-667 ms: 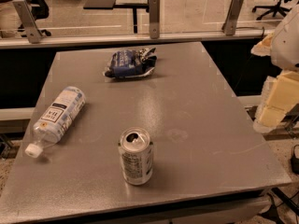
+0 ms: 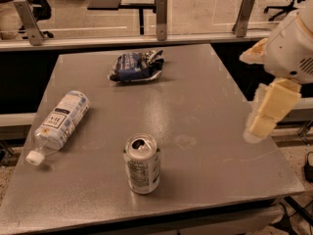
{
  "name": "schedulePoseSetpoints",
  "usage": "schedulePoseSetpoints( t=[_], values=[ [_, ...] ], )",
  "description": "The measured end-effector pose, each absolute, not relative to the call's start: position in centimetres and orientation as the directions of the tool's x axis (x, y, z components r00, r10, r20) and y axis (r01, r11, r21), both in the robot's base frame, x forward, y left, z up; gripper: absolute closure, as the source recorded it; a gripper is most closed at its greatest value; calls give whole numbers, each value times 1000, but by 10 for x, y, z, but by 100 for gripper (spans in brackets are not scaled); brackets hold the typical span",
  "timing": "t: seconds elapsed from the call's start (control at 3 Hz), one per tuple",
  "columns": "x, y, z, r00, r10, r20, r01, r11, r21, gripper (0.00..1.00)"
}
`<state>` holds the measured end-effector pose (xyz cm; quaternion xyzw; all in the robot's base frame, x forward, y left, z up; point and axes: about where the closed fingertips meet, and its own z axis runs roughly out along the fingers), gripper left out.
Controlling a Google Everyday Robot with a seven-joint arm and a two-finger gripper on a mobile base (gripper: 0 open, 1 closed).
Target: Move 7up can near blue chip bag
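So my gripper (image 2: 261,120) is hanging up in the air off the right side of the table (image 2: 215,97), just about over its right edge. It's set wide open. It's well apart from everything sitting on the tabletop. The closest thing to it is the 7up can (image 2: 142,164), standing upright near the front edge, roughly in the middle, with its opened top facing up. Left of the can is a clear plastic bottle (image 2: 58,124) lying on its side, white cap pointing at the front-left corner. The blue chip bag (image 2: 136,66) is way over at the far side, crumpled and lying flat, well apart from the can with grey tabletop between them.
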<state>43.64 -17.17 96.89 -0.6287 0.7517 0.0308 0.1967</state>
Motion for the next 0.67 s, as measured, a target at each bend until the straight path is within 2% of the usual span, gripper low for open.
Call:
schedulePoseSetpoints(
  t=[0.67],
  values=[
    [414,-91,949,20,-862,-507,-986,66,-152,0]
  ],
)
